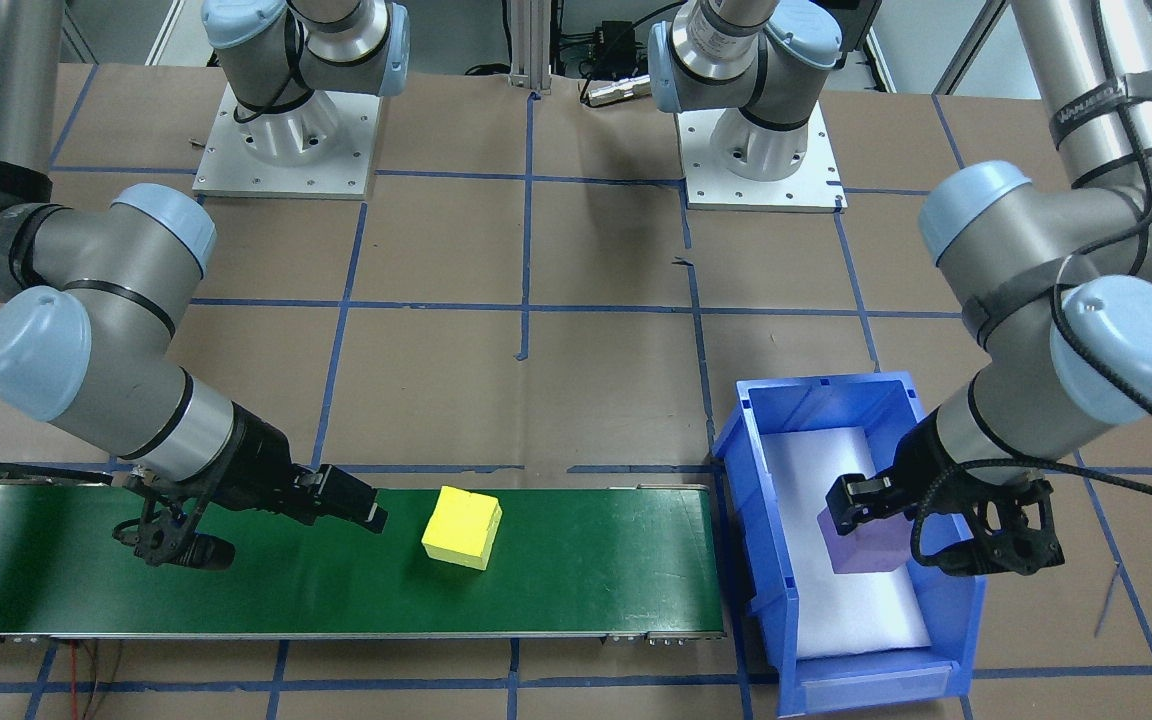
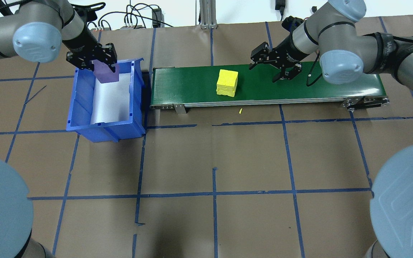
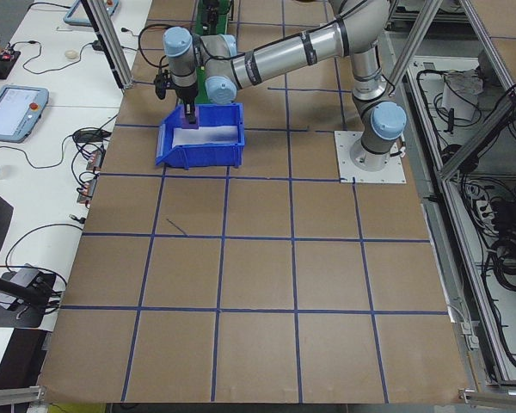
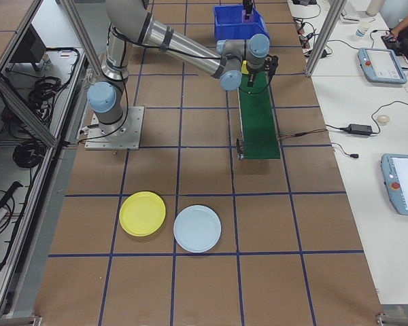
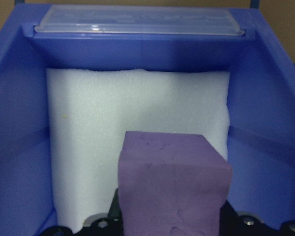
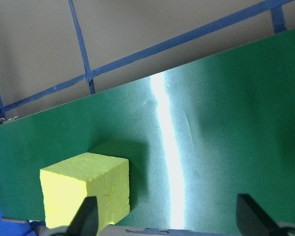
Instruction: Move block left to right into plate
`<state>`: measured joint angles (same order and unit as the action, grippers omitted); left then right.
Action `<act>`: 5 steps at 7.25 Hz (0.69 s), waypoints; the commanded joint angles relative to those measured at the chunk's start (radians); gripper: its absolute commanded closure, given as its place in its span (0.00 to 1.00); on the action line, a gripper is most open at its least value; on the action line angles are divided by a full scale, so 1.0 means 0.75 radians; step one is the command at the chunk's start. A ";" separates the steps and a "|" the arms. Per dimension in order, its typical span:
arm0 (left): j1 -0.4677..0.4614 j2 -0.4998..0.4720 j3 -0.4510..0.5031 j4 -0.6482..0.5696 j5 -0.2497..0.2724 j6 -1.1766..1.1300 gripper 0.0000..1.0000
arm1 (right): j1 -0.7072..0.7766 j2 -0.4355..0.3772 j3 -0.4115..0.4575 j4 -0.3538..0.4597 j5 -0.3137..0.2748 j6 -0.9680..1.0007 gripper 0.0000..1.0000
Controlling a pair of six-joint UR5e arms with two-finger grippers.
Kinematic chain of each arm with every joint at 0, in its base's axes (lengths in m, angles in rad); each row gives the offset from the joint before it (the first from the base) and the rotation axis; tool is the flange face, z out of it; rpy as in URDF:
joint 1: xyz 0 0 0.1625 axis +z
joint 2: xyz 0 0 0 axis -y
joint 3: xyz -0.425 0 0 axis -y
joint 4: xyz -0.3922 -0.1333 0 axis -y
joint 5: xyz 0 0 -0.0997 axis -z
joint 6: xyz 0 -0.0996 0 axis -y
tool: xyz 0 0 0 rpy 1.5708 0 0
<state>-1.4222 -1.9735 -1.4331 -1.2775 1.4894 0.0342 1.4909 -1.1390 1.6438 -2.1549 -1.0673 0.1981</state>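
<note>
Front and overhead views face oppositely, sharing the belt (image 1: 556,590).

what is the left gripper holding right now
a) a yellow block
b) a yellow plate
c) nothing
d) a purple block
d: the left gripper is shut on the purple block, held over the blue bin, while the yellow block sits free on the green belt.
</note>
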 commanded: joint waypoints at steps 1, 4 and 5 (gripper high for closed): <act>-0.146 0.097 0.007 -0.058 -0.002 -0.090 0.82 | 0.002 0.001 0.013 0.000 0.004 0.010 0.00; -0.269 0.042 -0.061 0.048 -0.010 -0.107 0.81 | 0.002 0.013 -0.034 -0.007 0.145 0.180 0.00; -0.338 -0.021 -0.071 0.172 -0.010 -0.111 0.79 | 0.002 0.027 -0.032 -0.019 0.145 0.176 0.00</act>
<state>-1.6233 -1.9444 -1.4704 -1.2357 1.4823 -0.0459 1.4925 -1.1279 1.6212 -2.1617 -0.9653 0.3230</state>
